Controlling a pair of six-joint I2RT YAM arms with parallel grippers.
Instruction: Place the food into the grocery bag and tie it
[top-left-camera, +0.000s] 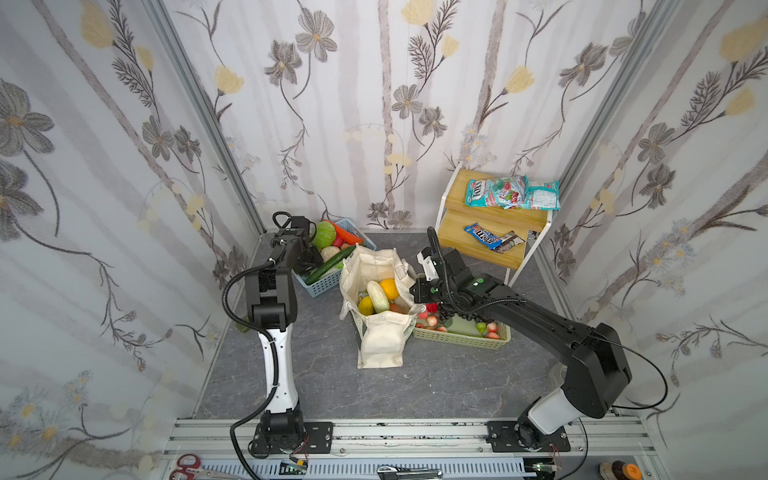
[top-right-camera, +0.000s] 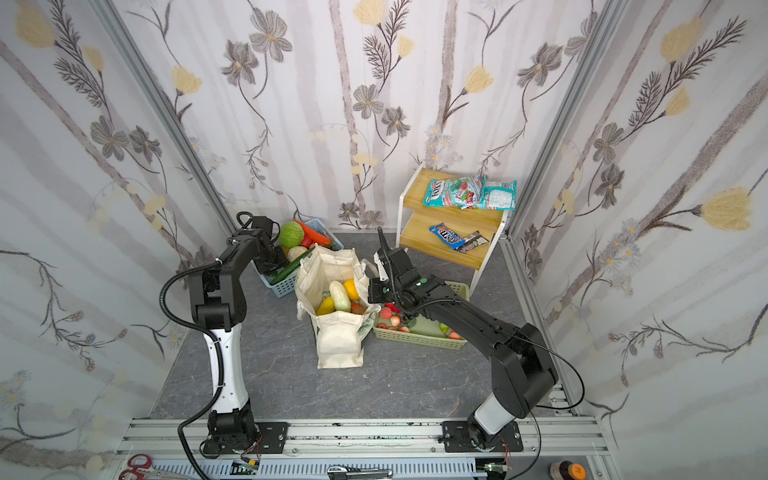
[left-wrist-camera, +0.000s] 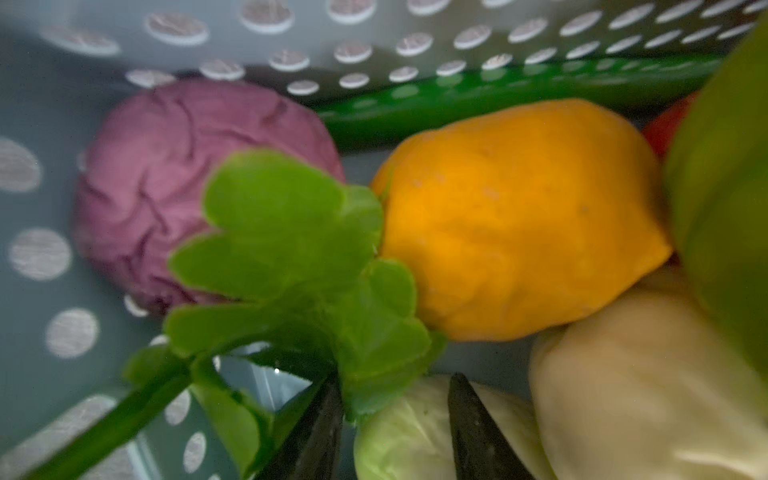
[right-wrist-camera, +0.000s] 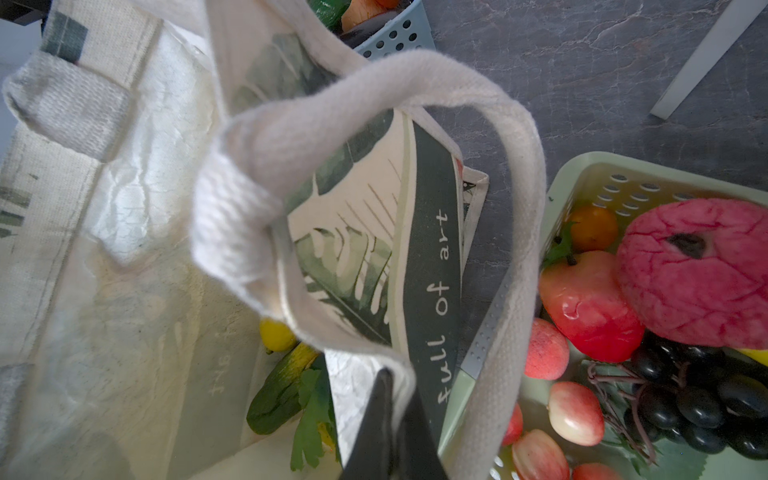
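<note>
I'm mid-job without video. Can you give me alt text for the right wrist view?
The right tool is shut on the rim of the grocery bag, with its cream handle looping loose nearby. A pale green basket of fruit sits beside the bag.

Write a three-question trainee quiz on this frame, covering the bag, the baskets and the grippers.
1. True or false: the bag is empty.
2. Which does the left gripper reach into? A) blue basket B) pale green basket C) neither
3. What do the fingers of the right gripper pinch?

Key: 1 false: an orange, a yellow fruit and a pale vegetable lie inside. 2 A. 3 the bag's rim.
</note>
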